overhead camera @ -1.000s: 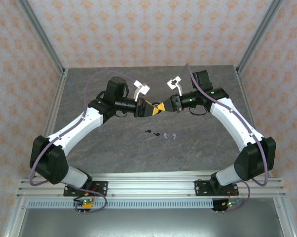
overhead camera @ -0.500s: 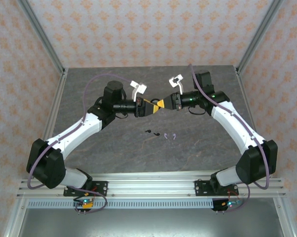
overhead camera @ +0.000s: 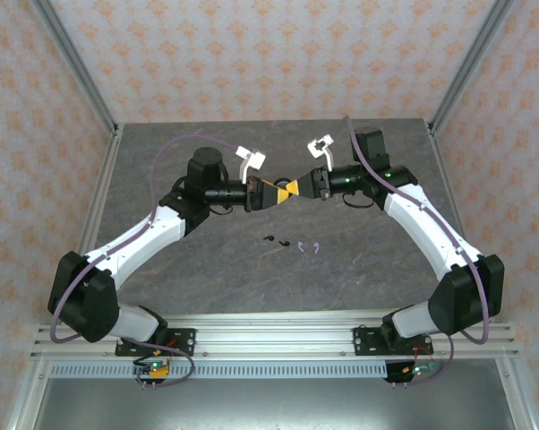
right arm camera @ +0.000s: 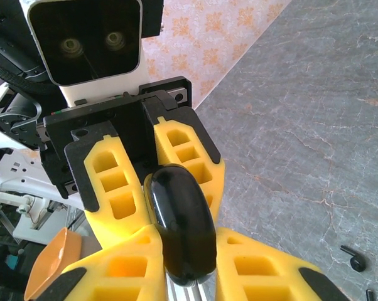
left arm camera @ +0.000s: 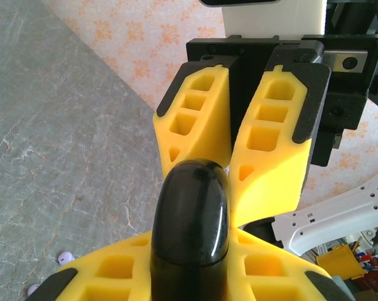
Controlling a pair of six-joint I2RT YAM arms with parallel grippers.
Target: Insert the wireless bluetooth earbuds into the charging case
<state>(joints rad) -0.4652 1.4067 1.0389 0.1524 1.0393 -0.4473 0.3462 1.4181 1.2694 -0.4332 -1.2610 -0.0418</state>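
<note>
1. Progress: no earbud is inserted. The black earbuds and lavender earbuds lie loose on the desk, the two pairs near each other, at 6 o'clock from the raised tools.
2. The black charging case is held in the air. The left tool is clamped on it from 9 o'clock, and the right tool grips it from 3 o'clock.
3. Case: glossy and rounded, with no open lid seen. Judgement: opening it and all insertions are outstanding.
4. Earbuds: tiny and stemmed, likely to need a fine pinch.

Charging case between left tool and right tool, above the table; earbuds on it, before the tools.
</note>
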